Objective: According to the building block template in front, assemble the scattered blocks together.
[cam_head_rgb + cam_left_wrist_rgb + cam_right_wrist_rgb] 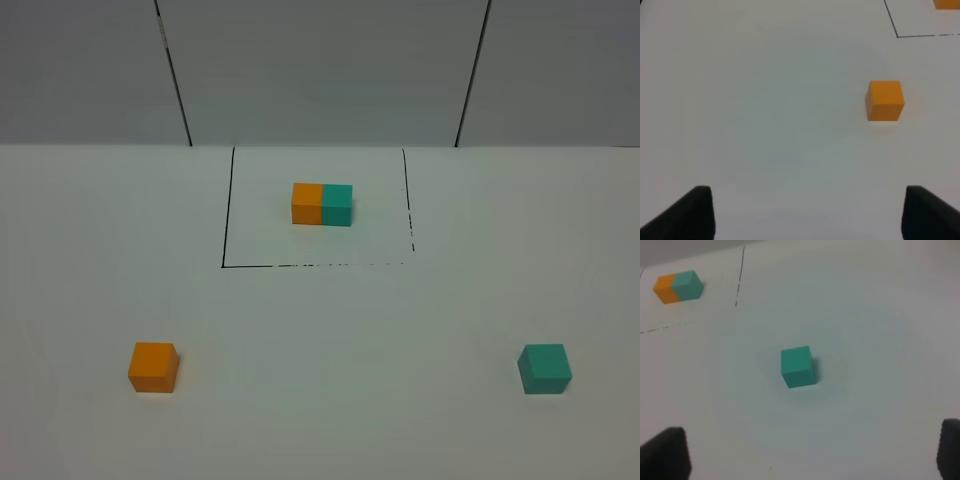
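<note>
Orange block [153,367] and teal block [545,368] are lying well apart on the white tabletop [330,430], the orange one toward the near left and the teal one toward the near right. Neither is touching anything else. Between them and farther back, the building block template [322,204] is resting inside a thin black outline [227,220] (orange half on the left, teal half on the right, the two pressed together). The left pincer [807,202] is hanging over bare tabletop with its jaws standing partly open, gripping nothing. The orange block is lying ahead of it, nearer one finger's side and clear of both. The right pincer [812,445] is gaping wider and holding nothing, with the teal block lying untouched ahead of its spread fingers.
</note>
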You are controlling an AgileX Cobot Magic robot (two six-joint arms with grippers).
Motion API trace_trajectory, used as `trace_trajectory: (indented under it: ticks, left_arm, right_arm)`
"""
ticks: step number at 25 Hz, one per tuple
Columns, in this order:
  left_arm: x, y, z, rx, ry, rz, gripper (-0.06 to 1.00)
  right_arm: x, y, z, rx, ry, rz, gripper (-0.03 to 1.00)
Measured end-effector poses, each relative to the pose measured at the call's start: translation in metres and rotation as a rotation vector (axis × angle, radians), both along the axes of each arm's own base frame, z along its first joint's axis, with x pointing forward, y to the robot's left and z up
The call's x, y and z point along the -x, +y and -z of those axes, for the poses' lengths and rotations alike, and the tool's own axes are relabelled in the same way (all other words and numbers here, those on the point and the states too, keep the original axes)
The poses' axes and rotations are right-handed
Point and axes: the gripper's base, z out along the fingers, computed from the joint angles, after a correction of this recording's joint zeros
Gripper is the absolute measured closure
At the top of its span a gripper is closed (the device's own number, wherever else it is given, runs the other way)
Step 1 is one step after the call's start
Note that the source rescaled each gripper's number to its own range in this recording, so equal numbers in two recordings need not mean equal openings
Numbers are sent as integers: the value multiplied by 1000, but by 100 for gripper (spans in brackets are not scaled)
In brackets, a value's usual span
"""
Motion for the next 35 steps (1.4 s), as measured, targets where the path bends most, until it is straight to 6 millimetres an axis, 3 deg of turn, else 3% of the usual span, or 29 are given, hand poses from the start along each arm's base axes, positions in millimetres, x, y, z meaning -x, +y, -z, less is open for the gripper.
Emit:
trace_trajectory:
  ticks: [35]
  left_arm:
    - [0, 0, 0, 0, 0, 0, 34]
  right_arm:
    - [0, 0, 0, 0, 0, 0, -1]
